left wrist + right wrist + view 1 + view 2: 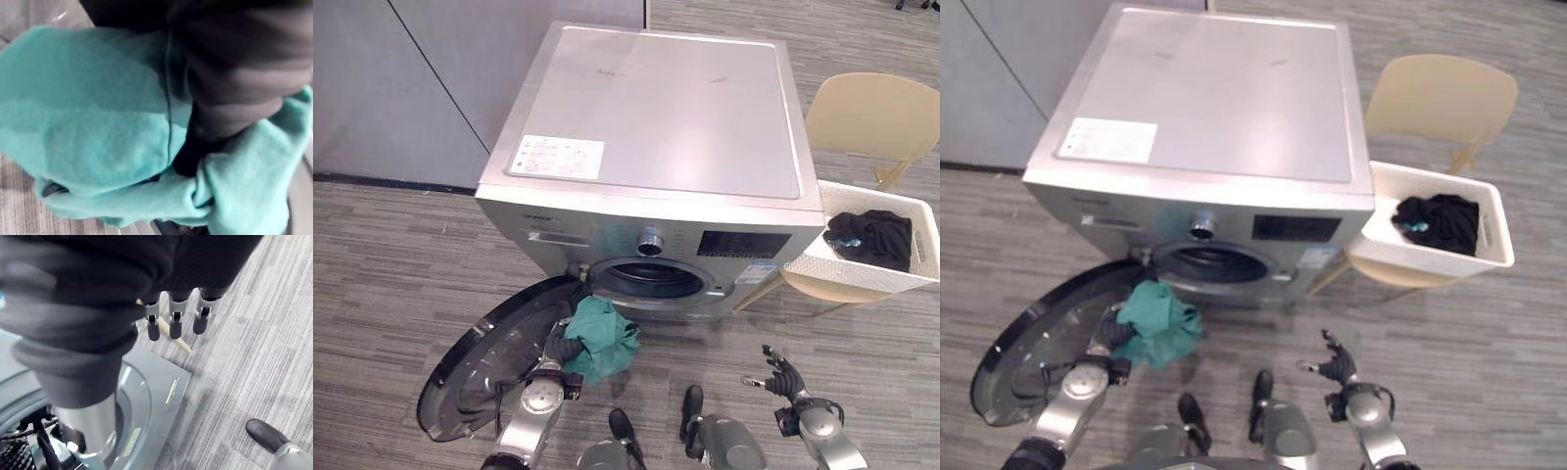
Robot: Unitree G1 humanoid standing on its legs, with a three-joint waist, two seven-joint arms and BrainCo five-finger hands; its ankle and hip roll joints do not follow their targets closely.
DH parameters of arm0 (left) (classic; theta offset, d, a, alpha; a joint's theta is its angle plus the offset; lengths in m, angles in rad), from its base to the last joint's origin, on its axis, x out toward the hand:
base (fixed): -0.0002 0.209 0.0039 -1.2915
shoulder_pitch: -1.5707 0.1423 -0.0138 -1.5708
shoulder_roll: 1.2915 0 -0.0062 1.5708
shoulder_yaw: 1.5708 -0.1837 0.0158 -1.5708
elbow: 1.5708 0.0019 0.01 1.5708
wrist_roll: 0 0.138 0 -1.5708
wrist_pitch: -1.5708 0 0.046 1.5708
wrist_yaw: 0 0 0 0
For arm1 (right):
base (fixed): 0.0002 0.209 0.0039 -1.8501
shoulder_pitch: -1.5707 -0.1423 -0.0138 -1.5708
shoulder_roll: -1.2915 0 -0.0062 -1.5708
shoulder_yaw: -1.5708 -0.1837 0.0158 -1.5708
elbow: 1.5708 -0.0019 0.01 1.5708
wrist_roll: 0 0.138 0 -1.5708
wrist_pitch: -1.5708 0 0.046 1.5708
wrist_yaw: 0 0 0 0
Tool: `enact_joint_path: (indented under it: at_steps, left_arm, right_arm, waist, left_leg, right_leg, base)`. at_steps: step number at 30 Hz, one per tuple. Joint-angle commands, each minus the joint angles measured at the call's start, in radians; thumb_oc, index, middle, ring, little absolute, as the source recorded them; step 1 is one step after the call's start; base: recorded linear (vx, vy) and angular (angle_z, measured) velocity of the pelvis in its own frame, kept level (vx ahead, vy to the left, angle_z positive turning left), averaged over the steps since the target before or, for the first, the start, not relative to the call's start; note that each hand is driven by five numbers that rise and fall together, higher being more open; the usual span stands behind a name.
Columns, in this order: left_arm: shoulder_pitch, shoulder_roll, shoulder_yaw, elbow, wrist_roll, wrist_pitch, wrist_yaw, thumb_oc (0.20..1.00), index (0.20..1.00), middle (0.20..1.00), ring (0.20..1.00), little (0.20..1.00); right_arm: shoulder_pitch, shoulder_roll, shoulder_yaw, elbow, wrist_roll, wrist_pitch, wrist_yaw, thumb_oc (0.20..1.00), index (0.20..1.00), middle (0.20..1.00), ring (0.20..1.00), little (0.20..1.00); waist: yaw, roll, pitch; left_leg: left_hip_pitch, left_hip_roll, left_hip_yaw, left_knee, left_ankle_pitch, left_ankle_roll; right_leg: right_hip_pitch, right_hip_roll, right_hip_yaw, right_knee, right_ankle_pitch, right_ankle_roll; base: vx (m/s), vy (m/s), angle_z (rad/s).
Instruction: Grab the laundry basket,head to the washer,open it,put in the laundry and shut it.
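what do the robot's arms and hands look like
Both arms are smooth silver-grey metal with rounded joint housings. Each ends in a wrist under a dark ribbed cover. The right robot hand has slim silver fingers with dark tips. The left robot hand shows mainly its dark ribbed cover.

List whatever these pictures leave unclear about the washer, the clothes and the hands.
- Washer drum: dark past the opening in both eye views; any laundry inside is unseen.
- Left hand: its fingers are buried in the green garment, so the grip itself is hidden.
- Basket: only dark clothing and a small teal piece on top show; anything beneath is covered.
- Chair: its seat is hidden under the basket.
- Right hand hangs empty, fingers relaxed.
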Motion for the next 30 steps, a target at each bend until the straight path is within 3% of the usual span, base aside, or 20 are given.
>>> enact_joint_path:
  at_steps: [1,3,6,8,9,14,16,17,18,22,26,27,28,30]
  left_arm:
    - [-0.03,-0.015,0.015,-0.051,-0.073,-0.065,0.049,0.2,0.2,0.2,0.2,0.2]
    - [-0.051,-0.028,0.012,-0.053,-0.1,-0.068,0.067,0.2,0.2,0.2,0.2,0.2]
    - [-0.091,-0.053,0.023,-0.07,-0.184,-0.097,0.117,0.2,0.2,0.2,0.2,0.2]
    - [-0.103,-0.057,0.02,-0.086,-0.198,-0.105,0.13,0.2,0.2,0.2,0.2,0.2]
    - [-0.137,-0.067,0.014,-0.101,-0.232,-0.123,0.153,0.2,0.2,0.2,0.2,0.2]
    - [-0.215,-0.096,-0.017,-0.142,-0.28,-0.161,0.199,0.2,0.2,0.2,0.2,0.2]
    - [-0.328,-0.123,-0.039,-0.171,-0.293,-0.196,0.267,0.2,0.2,0.2,0.2,0.2]
    - [-0.33,-0.123,-0.039,-0.17,-0.293,-0.196,0.267,0.2,0.2,0.2,0.2,0.2]
    - [-0.415,-0.139,-0.049,-0.187,-0.301,-0.221,0.325,0.2,0.2,0.2,0.2,0.2]
    - [-0.547,-0.147,-0.067,-0.163,-0.301,-0.231,0.39,0.2,0.2,0.2,0.2,0.2]
    - [-0.784,-0.084,-0.084,-0.051,-0.271,-0.218,0.471,0.2,0.2,0.2,0.2,0.2]
    - [-0.897,-0.018,-0.086,0.03,-0.261,-0.207,0.486,0.2,0.2,0.2,0.2,0.2]
    - [-0.903,-0.017,-0.086,0.036,-0.263,-0.21,0.485,0.2,0.2,0.2,0.2,0.2]
    - [-1.085,0.109,-0.089,0.17,-0.263,-0.197,0.516,0.2,0.2,0.2,0.2,0.2]
  right_arm:
    - [-0.044,-0.056,-0.013,-0.044,0.069,-0.039,-0.038,1.0,1.0,1.0,1.0,1.0]
    - [-0.059,-0.059,-0.011,-0.036,0.083,-0.043,-0.051,1.0,1.0,1.0,1.0,1.0]
    - [-0.07,-0.033,-0.005,-0.034,0.16,-0.063,-0.067,1.0,1.0,1.0,1.0,1.0]
    - [-0.071,-0.021,-0.006,-0.039,0.188,-0.065,-0.065,1.0,1.0,1.0,1.0,1.0]
    - [-0.083,-0.008,-0.003,-0.057,0.233,-0.079,-0.081,1.0,1.0,1.0,1.0,1.0]
    - [-0.115,0.024,0.016,-0.108,0.322,-0.104,-0.109,1.0,1.0,1.0,1.0,1.0]
    - [-0.158,0.054,0.032,-0.147,0.407,-0.146,-0.126,1.0,1.0,1.0,1.0,1.0]
    - [-0.159,0.054,0.032,-0.146,0.407,-0.146,-0.125,1.0,1.0,1.0,1.0,1.0]
    - [-0.179,0.064,0.052,-0.171,0.434,-0.175,-0.141,1.0,1.0,1.0,1.0,1.0]
    - [-0.2,0.062,0.085,-0.19,0.446,-0.198,-0.141,1.0,1.0,1.0,1.0,1.0]
    - [-0.206,0.032,0.118,-0.235,0.439,-0.214,-0.123,1.0,1.0,1.0,1.0,1.0]
    - [-0.205,0.016,0.121,-0.253,0.431,-0.22,-0.107,1.0,1.0,1.0,1.0,1.0]
    - [-0.207,0.016,0.121,-0.253,0.431,-0.22,-0.107,1.0,1.0,1.0,1.0,1.0]
    - [-0.213,-0.013,0.115,-0.283,0.427,-0.227,-0.088,1.0,1.0,1.0,1.0,1.0]
  waist:
    - [0.008,-0.01,0.037]
    - [0.014,-0.011,0.048]
    - [0.021,-0.01,0.094]
    - [0.017,-0.006,0.109]
    - [0.015,-0.007,0.136]
    - [0.002,-0.01,0.152]
    - [-0.013,-0.008,0.158]
    - [-0.013,-0.007,0.156]
    - [-0.024,-0.008,0.165]
    - [-0.05,-0.007,0.159]
    - [-0.099,-0.004,0.149]
    - [-0.119,0.003,0.133]
    - [-0.119,0.004,0.132]
    - [-0.151,0.014,0.12]
  left_leg:
    - [-0.075,-0.011,-0.115,0.148,-0.07,-0.044]
    - [-0.124,-0.026,-0.184,0.115,-0.081,-0.044]
    - [-0.169,-0.017,-0.253,0.012,-0.032,-0.052]
    - [-0.19,-0.025,-0.257,0.008,-0.027,-0.046]
    - [-0.261,-0.037,-0.257,0.06,-0.056,-0.044]
    - [-0.423,-0.037,-0.223,0.199,-0.106,-0.01]
    - [-0.556,-0.015,-0.213,0.334,-0.147,-0.002]
    - [-0.563,-0.014,-0.213,0.339,-0.149,-0.002]
    - [-0.652,-0.003,-0.213,0.435,-0.182,0.003]
    - [-0.779,0.019,-0.22,0.576,-0.229,0.009]
    - [-0.932,0.057,-0.228,0.734,-0.283,0.022]
    - [-0.99,0.073,-0.238,0.782,-0.3,0.029]
    - [-0.998,0.074,-0.239,0.788,-0.302,0.029]
    - [-1.068,0.104,-0.25,0.858,-0.33,0.042]
  right_leg:
    - [0.03,0.006,0.059,-0.044,-0.051,0.058]
    - [0.018,0.008,0.07,-0.038,-0.057,0.062]
    - [-0.068,0.027,0.11,0.051,-0.068,0.064]
    - [-0.118,0.024,0.115,0.099,-0.068,0.064]
    - [-0.21,0.011,0.136,0.187,-0.1,0.064]
    - [-0.4,-0.013,0.162,0.339,-0.125,0.052]
    - [-0.536,-0.027,0.181,0.459,-0.16,0.037]
    - [-0.541,-0.027,0.181,0.463,-0.162,0.036]
    - [-0.632,-0.034,0.188,0.548,-0.184,0.031]
    - [-0.761,-0.034,0.211,0.669,-0.221,0.016]
    - [-0.917,-0.018,0.235,0.8,-0.267,-0.002]
    - [-0.974,-0.009,0.245,0.837,-0.279,-0.006]
    - [-0.981,-0.009,0.245,0.841,-0.281,-0.006]
    - [-1.059,0.014,0.258,0.899,-0.297,-0.007]
  base:
    - [-0.16,-0.044,-0.2]
    - [-0.06,-0.011,-0.36]
    - [-0.03,0.051,-0.16]
    - [-0.08,0.1,-0.33]
    - [-0.09,0.111,-0.56]
    - [-0.09,0.088,-0.08]
    - [-0.13,0.052,-0.06]
    - [-0.14,0.021,0.0]
    - [-0.08,-0.017,0.11]
    - [-0.04,-0.004,-0.02]
    - [-0.02,0.007,-0.17]
    - [0.01,0.021,-0.3]
    - [0.04,0.024,-0.42]
    - [0.05,0.027,-0.37]
